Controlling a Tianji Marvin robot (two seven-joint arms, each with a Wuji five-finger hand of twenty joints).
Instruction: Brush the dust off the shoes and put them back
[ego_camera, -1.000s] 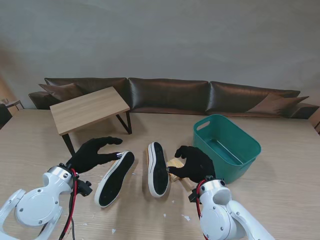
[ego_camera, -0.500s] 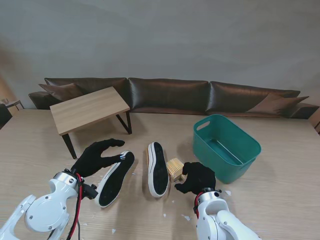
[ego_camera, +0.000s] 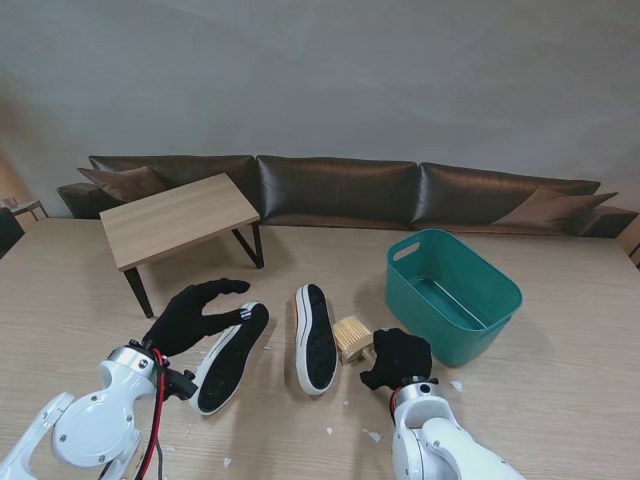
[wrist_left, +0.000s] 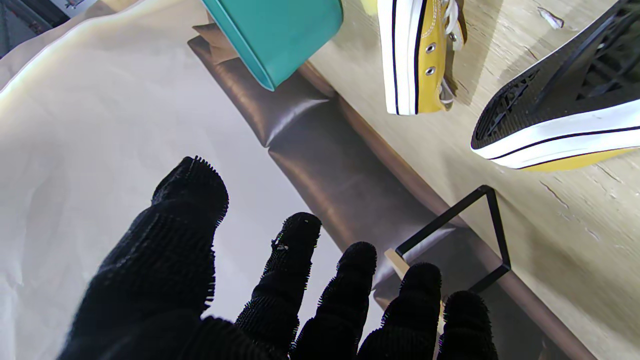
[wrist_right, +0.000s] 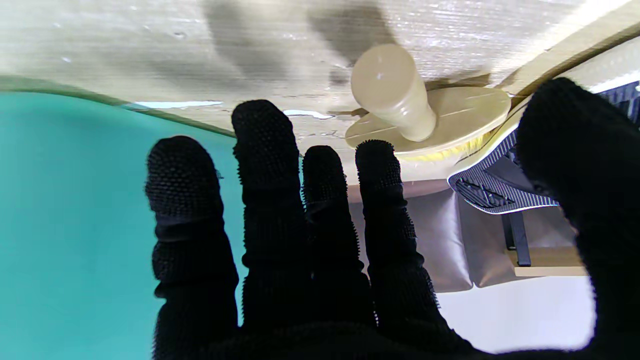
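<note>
Centre of frame: two yellow canvas shoes (ego_camera: 272, 345) lie sole-up on a wood-grain table (ego_camera: 560, 300); a wooden brush (ego_camera: 351, 336) sits beside them. Left hand (ego_camera: 190, 312) and right hand (ego_camera: 397, 357), knit-gloved, fingers spread, hold nothing. Teal plastic bin (ego_camera: 455, 292) at right.

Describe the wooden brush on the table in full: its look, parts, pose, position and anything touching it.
The brush is pale, unfinished-looking wood: an oval back with a short round knob handle and yellowish bristles at its edge. It lies on the table between the right shoe and the green tub. Whether it touches that shoe is unclear. The right hand is open just nearer to me, not holding it. Small white specks lie on the table nearby.
</note>
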